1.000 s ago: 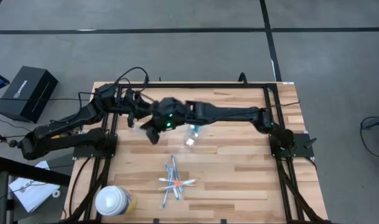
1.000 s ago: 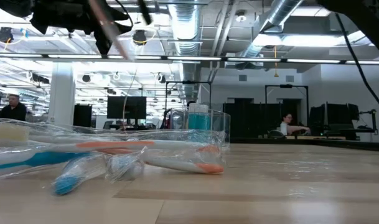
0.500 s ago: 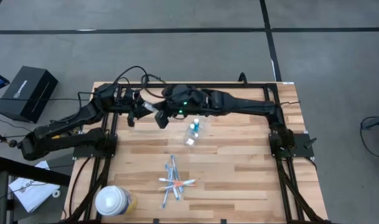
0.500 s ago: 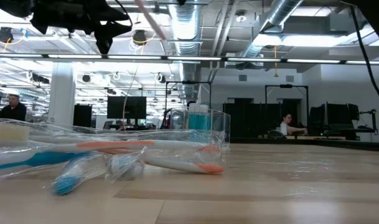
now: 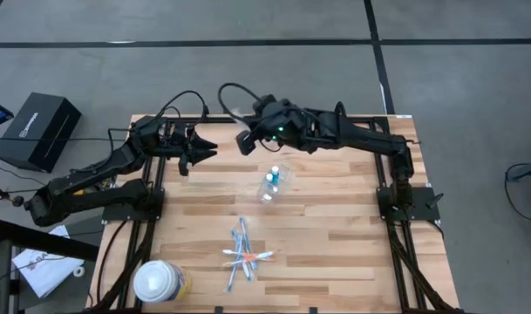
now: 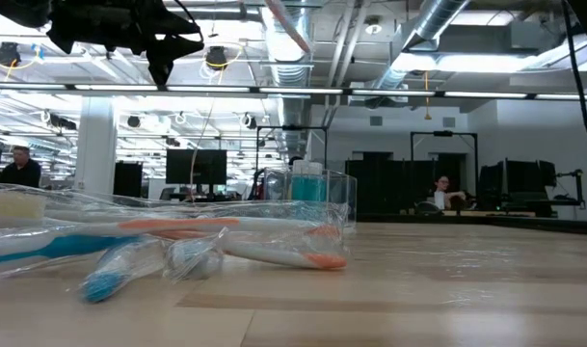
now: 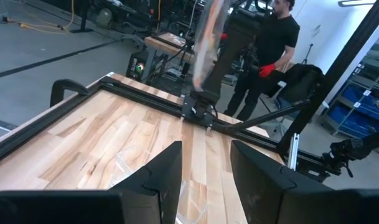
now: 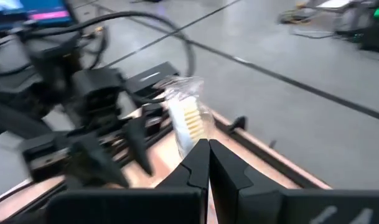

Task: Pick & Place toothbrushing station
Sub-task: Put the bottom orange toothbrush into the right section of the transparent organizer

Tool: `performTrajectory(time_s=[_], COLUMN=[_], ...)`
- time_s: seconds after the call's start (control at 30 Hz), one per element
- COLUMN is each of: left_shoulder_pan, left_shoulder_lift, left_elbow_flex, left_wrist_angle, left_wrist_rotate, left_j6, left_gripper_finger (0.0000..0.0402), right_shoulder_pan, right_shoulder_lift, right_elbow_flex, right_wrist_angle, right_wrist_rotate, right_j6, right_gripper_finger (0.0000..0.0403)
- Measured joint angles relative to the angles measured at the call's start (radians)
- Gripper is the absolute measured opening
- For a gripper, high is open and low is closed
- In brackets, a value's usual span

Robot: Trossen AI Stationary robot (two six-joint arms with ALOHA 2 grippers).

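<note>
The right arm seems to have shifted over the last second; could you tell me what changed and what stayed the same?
The right gripper, shut on a wrapped toothbrush, swung from beside the left gripper up toward the table's far edge, carrying the brush along. The left gripper stayed open at the far left, and the cup and toothbrush pile did not move.

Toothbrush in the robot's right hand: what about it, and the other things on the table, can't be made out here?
- toothbrush in the right hand: the right wrist view shows only its wrapped bristle head, blurred; the fingers hide the handle.
- toothbrush pile: high view, too small and overlapping to count.
- clear cup: low view, the toothbrush pile covers its base; contents cannot be counted.
</note>
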Motion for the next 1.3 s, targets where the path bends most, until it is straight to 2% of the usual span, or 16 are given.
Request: performTrajectory(time_s=[0.4,0.5,0.57,0.67,0.83,0.93,1.03,1.17,1.3], left_shoulder_pan=[0.000,0.000,0.000,0.000,0.000,0.000,0.000,0.000,0.000], left_shoulder_lift=[0.000,0.000,0.000,0.000,0.000,0.000,0.000,0.000,0.000], left_elbow_flex=[0.000,0.000,0.000,0.000,0.000,0.000,0.000,0.000,0.000], left_wrist_angle=[-0.001,-0.001,-0.001,-0.001,-0.002,-0.002,-0.002,-0.003,-0.005], left_wrist_rotate=[0.004,0.004,0.005,0.005,0.006,0.005,0.005,0.005,0.005], left_j6=[-0.005,-0.024,-0.028,-0.029,-0.046,-0.049,-0.050,-0.056,-0.060], left_gripper_finger=[0.0131,0.0131,0.0131,0.0131,0.0131,0.0131,0.0131,0.0131,0.0131], right_shoulder_pan=[0.037,0.056,0.072,0.111,0.161,0.169,0.188,0.196,0.179], right_shoulder_lift=[-0.004,-0.004,-0.023,-0.064,-0.188,-0.279,-0.376,-0.451,-0.508], right_elbow_flex=[0.000,-0.049,-0.117,-0.213,-0.401,-0.563,-0.765,-1.024,-1.188], right_wrist_angle=[-0.062,-0.036,0.004,0.203,0.361,0.464,0.645,0.884,1.078], right_wrist_rotate=[0.252,0.296,0.302,0.305,0.412,0.467,0.514,0.521,0.518], right_j6=[0.082,0.109,0.126,0.076,0.051,0.059,0.090,0.091,0.090], right_gripper_finger=[0.0000,0.0000,0.0000,0.0000,0.0000,0.0000,0.0000,0.0000,0.0000])
